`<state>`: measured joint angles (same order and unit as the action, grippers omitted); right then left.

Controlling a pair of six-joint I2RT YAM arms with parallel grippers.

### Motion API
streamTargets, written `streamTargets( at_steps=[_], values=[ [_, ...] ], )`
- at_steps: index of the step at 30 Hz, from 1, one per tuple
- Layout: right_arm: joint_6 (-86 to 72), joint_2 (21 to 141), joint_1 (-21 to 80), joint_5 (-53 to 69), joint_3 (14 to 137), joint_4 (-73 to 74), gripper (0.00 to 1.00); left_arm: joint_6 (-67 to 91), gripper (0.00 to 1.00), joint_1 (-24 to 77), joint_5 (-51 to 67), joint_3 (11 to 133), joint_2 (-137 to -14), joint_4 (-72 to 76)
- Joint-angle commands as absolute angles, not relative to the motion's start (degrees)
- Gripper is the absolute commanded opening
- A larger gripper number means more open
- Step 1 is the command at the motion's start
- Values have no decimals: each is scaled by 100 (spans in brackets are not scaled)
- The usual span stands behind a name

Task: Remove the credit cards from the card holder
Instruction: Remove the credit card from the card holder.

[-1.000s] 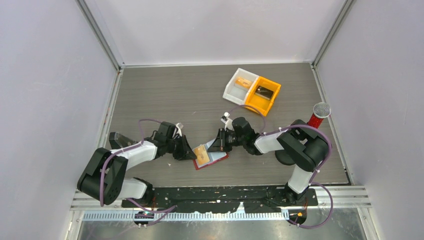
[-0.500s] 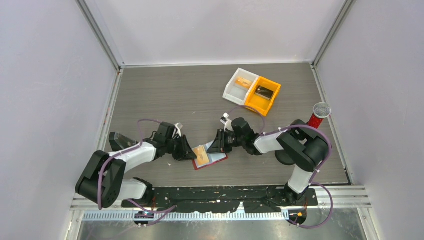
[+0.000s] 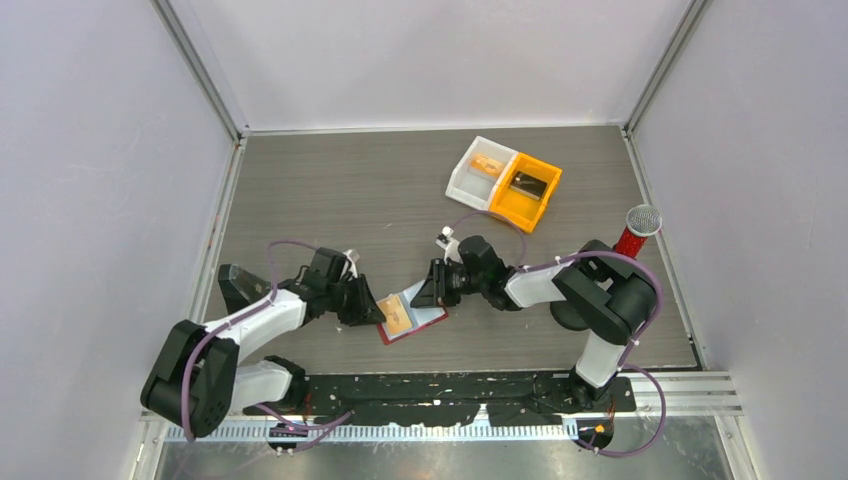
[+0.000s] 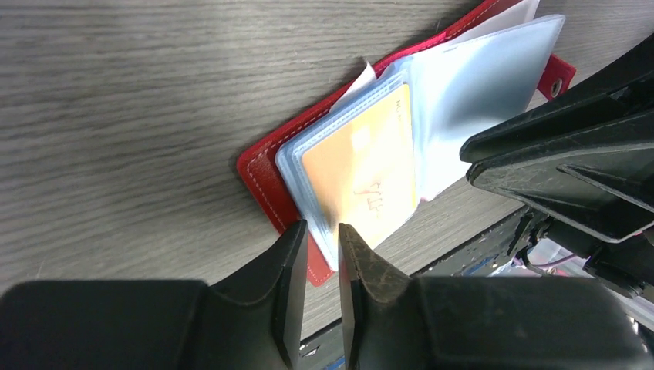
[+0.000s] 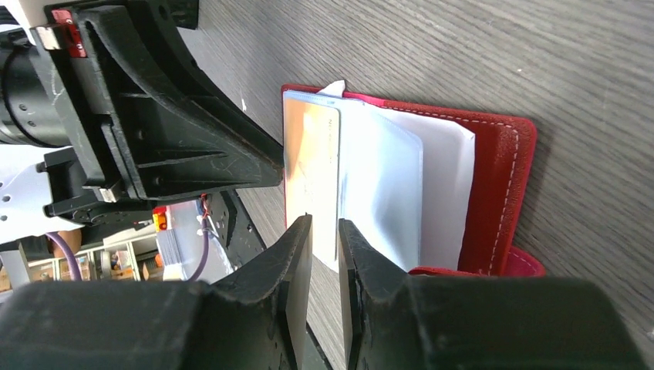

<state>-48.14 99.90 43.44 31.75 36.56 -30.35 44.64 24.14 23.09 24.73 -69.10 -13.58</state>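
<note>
One open wallet (image 4: pixel 262 166) on the surface (image 3: pixel 330 190) shows one card (image 4: pixel 362 173); left claw (image 4: pixel 320 231) and right claw (image 5: pixel 324 227) each stand slightly apart.

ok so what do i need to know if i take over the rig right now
Left gripper: jaws a sliver apart at a corner of the card sleeve; grip unclear.
Right gripper: same, from the sleeve's other side.
Card holder lies open on the table between them, one orange card in its sleeve.
Done: an orange-tan item, likely a card, sits in the white bin.
Left: pull the sleeved card out.
</note>
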Motion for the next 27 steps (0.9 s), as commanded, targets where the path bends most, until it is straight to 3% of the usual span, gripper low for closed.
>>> streamTargets(
  at_steps=[1, 7, 12, 27],
  values=[
    [-4655, 9810, 4422, 2956, 3895, -2865, 26, 4269, 24, 2426, 2070, 2669, -6588, -1801],
    [-4416, 9630, 4552, 2683, 4096, -2387, 29, 4229, 6, 2426, 1875, 2648, -6545, -1959],
    [-4366, 9724, 4713, 2606, 4281, -2231, 31, 4211, 0, 2426, 1937, 2594, -6653, -1769],
    [-4227, 10144, 4772, 2483, 4418, -2071, 32, 4254, 0, 2426, 2037, 2457, -7221, -1294]
  ],
)
